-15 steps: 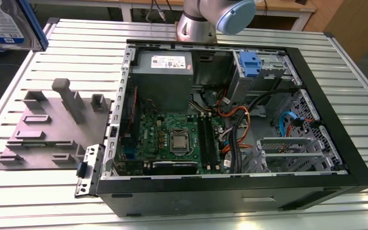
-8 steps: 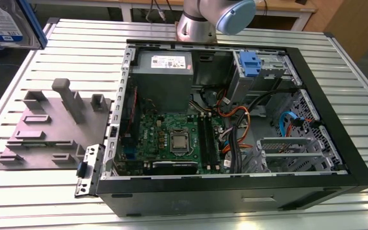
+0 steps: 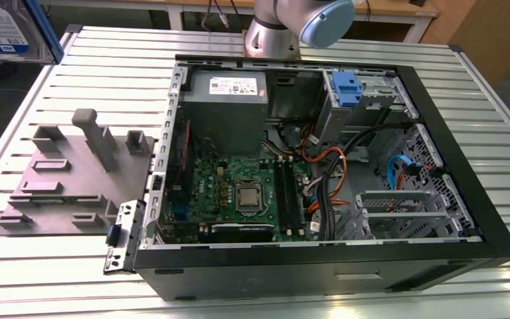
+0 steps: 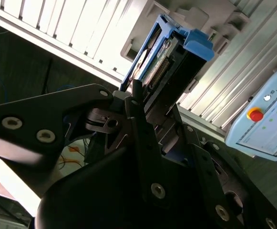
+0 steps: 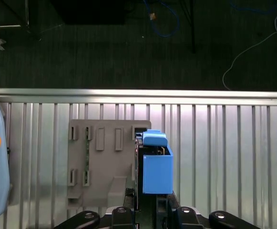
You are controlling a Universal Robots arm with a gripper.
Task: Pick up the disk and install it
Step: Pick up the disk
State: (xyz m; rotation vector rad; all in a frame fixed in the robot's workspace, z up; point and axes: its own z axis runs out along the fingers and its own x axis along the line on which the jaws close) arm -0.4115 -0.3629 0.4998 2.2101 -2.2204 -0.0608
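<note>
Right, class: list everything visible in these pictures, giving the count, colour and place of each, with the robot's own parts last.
disk: one, silver-grey in a blue carrier, held over the holding fixture.
holding fixture: one, grey, on the table, at the exterior view's left of the computer case.
computer case: one, black, open, on the table.
power supply: one, grey, inside the case.
motherboard: one, green, inside the case.
drive caddy: one, blue, inside the case.
teach pendant: one, pale blue with a red button, by the table's edge.
table: one, silver, slatted.
robot arm: one, silver and pale blue, behind the case.
gripper: one, black, shut on the disk.
</note>
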